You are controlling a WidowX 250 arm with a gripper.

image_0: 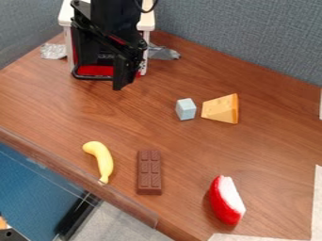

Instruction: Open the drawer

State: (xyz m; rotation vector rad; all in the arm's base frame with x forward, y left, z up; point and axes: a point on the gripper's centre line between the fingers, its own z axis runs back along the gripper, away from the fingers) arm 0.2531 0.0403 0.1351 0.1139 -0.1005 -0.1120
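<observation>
The black gripper [124, 77] hangs at the upper left, pointing down over the front right part of a small white cabinet [149, 24]. The drawer [94, 70] shows at the cabinet's front as a red surface with a black rim along its lower edge, left of the gripper. The arm covers much of the cabinet's front and top, so how far the drawer stands out cannot be told. Whether the gripper touches the drawer is also unclear.
A pale blue block [185, 109] and a cheese wedge [221, 109] lie right of centre. Nearer the front are a banana [100, 160], a chocolate bar [149, 172] and a red-and-white toy piece [226, 200]. Grey walls [252, 37] stand behind; the table edge [75, 176] runs along the lower left.
</observation>
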